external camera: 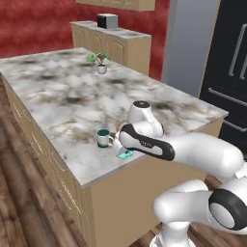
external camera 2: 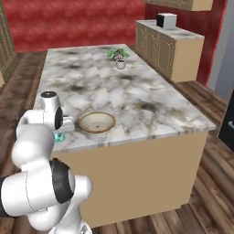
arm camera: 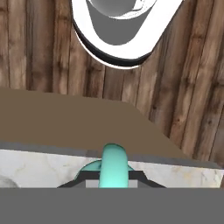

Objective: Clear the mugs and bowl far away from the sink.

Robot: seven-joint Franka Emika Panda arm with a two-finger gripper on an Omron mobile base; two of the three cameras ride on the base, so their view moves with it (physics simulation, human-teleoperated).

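A marble-topped island (external camera: 72, 96) stands on wood plank floor (external camera 2: 215, 151), red wall (external camera: 38, 24) and tan cabinets (external camera 2: 169, 48) behind

Even, flat render light; slightly soft.

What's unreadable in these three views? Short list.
- Mint-green mug: in the left base view the arm hides all but a sliver; in the hand view just its handle shows, body cut off at the bottom.
- Gripper: its fingers are barely visible beside the handle; the hand blocks it in both base views.
- Bowl: inside washed out, contents unclear, right base view.
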